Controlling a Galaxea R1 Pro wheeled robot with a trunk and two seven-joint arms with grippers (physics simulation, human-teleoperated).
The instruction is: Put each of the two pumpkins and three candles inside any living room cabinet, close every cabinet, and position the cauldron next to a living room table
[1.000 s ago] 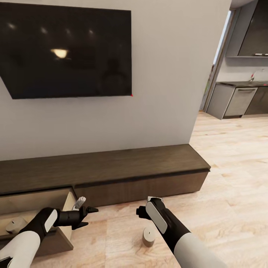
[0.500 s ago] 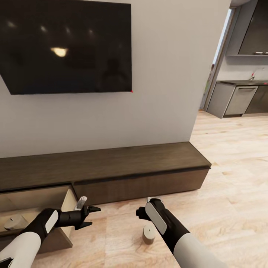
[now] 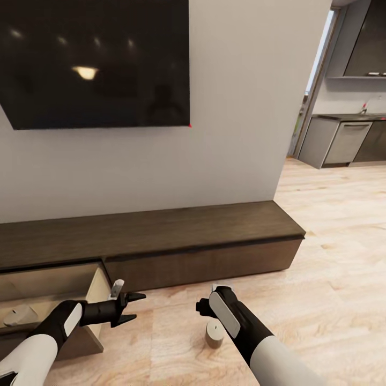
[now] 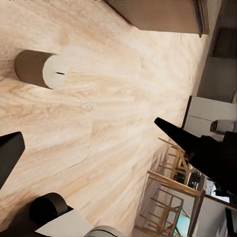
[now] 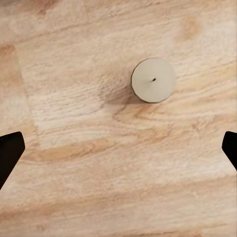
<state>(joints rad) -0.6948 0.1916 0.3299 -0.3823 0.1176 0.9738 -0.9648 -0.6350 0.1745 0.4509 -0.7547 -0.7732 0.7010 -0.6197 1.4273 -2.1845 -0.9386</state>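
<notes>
A tan-grey candle (image 3: 214, 335) stands upright on the wood floor, just below my right gripper (image 3: 204, 307). In the right wrist view that candle (image 5: 153, 80) lies ahead of the open right gripper (image 5: 120, 150), outside the gap between the fingertips (image 5: 10, 153). My left gripper (image 3: 132, 309) hovers open and empty over the floor beside the pulled-out drawer (image 3: 91, 292) of the dark-brown cabinet (image 3: 203, 230). Inside that drawer rests another candle (image 3: 15, 315). The left wrist view has the floor candle (image 4: 42, 69) beyond the open left gripper (image 4: 89, 131).
A large black TV (image 3: 96, 64) hangs on the grey wall above the cabinet. Past the wall's corner on the right, the wood floor (image 3: 332, 257) runs on to grey kitchen units (image 3: 343, 142).
The whole picture has shifted slightly upward, so the camera has moved. Both grippers stay open and hold about the same places; the floor candle has not moved.
</notes>
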